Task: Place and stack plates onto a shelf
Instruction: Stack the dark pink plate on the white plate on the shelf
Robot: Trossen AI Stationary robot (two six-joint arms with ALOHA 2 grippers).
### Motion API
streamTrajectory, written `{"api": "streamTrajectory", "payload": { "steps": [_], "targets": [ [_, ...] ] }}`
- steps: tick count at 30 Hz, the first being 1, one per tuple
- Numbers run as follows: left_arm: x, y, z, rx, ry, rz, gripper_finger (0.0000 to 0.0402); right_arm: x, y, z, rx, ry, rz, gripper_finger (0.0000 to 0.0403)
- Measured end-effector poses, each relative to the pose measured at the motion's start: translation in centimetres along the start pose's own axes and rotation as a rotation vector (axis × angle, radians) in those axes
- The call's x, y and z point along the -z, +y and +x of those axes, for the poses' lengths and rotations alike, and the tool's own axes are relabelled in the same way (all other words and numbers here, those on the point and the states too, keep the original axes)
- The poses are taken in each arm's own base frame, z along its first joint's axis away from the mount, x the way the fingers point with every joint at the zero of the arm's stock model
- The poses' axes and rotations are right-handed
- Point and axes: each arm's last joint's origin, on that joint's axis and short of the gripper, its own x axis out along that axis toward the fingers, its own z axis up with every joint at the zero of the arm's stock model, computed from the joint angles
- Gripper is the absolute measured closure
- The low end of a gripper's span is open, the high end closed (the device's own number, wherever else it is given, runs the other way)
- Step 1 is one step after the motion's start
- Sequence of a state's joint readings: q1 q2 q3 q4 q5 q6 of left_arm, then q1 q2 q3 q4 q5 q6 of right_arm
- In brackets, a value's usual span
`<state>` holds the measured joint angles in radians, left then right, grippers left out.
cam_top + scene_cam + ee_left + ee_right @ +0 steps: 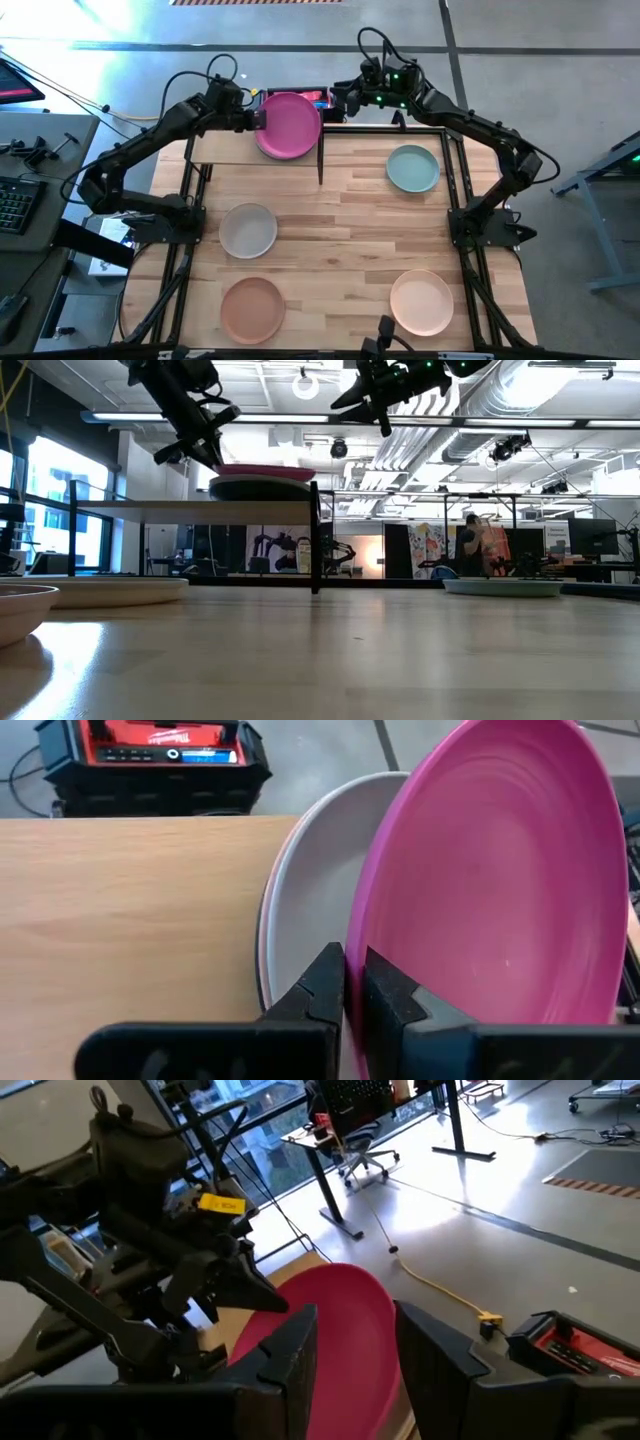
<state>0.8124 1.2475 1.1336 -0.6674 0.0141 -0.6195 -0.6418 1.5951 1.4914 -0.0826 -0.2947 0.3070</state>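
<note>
Magenta plate [288, 124]: over the shelf [225, 148], atop an off-white plate [310, 910]. Probably light, rigid, smooth; best held by the thin rim. Left gripper [352, 990]: jaws clenched on that rim. Right gripper [355, 1350]: jaws released, hovering near.

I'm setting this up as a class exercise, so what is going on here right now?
The left gripper has its fingers shut on the rim of a pink plate, holding it over plates already stacked on the shelf. The right gripper hovers open beside it, holding nothing. Four more plates lie on the table: green, grey, tan and peach.
</note>
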Motion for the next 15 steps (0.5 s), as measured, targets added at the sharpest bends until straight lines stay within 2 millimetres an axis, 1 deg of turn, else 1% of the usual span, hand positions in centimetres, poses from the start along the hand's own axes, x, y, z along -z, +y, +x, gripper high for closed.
{"api": "streamTrajectory", "payload": {
  "steps": [15],
  "targets": [
    [0.19,0.51,-0.05,-0.028,0.035,-0.034,0.0393,0.10,-0.03,0.00,0.003,0.010,-0.036,0.0284]
  ]
}}
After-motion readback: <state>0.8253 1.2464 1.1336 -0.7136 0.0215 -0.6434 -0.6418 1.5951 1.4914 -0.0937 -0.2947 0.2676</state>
